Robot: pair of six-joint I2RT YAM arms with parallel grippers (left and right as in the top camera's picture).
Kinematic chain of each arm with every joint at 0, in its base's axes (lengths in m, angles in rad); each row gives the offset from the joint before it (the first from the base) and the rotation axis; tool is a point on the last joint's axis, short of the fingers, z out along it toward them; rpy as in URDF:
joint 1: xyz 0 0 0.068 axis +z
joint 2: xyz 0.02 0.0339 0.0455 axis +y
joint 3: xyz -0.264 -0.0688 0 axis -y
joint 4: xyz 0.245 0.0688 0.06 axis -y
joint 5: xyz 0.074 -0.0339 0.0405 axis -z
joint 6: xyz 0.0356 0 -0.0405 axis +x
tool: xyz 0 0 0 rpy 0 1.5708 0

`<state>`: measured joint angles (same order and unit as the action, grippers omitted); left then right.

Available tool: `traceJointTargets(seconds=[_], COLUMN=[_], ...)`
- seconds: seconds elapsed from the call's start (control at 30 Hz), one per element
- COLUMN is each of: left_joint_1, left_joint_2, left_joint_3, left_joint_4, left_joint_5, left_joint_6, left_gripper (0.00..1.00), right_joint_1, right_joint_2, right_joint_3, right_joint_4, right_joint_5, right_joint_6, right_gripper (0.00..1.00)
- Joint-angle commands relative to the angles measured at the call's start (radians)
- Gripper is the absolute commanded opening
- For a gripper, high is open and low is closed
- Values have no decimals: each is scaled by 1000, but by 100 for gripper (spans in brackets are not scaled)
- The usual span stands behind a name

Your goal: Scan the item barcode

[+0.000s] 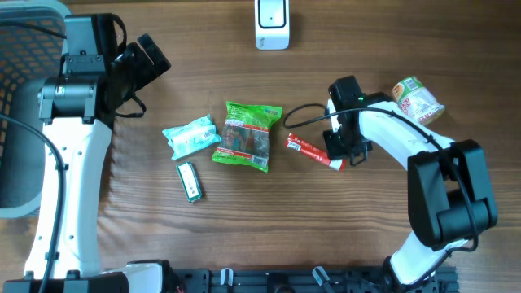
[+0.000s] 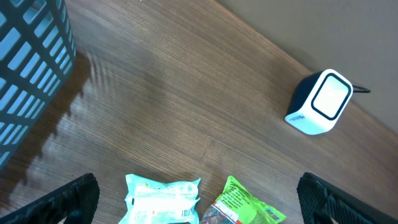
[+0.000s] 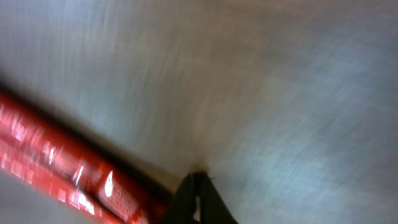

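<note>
The red packet (image 1: 313, 151) is seen lying flat on the table (image 1: 244, 236), well apart from the scanner (image 1: 272, 24) — no barcode has yet been presented. The right gripper (image 1: 340, 161) is closed at the packet's right end (whether an edge is pinched cannot be told). The left gripper (image 1: 145, 63) is spread wide, empty. Lifting and scanning are judged to remain.

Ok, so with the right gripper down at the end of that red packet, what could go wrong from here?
1. The right gripper looks shut right at the edge of the red packet. I cannot tell whether it actually holds the packet, so a lift may come up empty or drop it.
2. The can sits close beside the right arm. A swing toward the scanner could knock it away.
</note>
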<state>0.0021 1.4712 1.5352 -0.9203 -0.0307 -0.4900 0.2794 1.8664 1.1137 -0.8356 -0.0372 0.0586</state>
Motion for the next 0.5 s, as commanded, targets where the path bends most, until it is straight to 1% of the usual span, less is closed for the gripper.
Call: traceJointTargets(seconds=[0.0, 0.03, 0.13, 0.23, 0.3, 0.33, 0.37, 0.47], left_joint_1=[5, 5, 5, 5, 5, 5, 5, 5], left_joint_2=[-18, -18, -18, -18, -18, -18, -18, -18], left_joint_3=[15, 15, 15, 15, 15, 15, 15, 15], left_joint_4=[2, 2, 2, 2, 2, 2, 2, 2], left_joint_5=[4, 4, 4, 4, 4, 4, 4, 4], left_joint_6=[19, 19, 19, 19, 19, 19, 19, 19], left_gripper=[100, 100, 100, 100, 100, 100, 100, 100], right_joint_1=[0, 0, 0, 1, 1, 1, 1, 1], right_joint_2=[-65, -77, -105, -108, -106, -105, -105, -105], right_joint_3=[62, 73, 85, 82, 65, 53, 42, -6], right_joint_4=[-61, -67, -63, -63, -62, -59, -53, -31], right_joint_5=[-119, -111, -102, -103, -102, -102, -102, -102], right_joint_6=[-93, -96, -167, -243, -277, -285, -287, -288], right_gripper=[32, 41, 45, 45, 37, 30, 25, 24])
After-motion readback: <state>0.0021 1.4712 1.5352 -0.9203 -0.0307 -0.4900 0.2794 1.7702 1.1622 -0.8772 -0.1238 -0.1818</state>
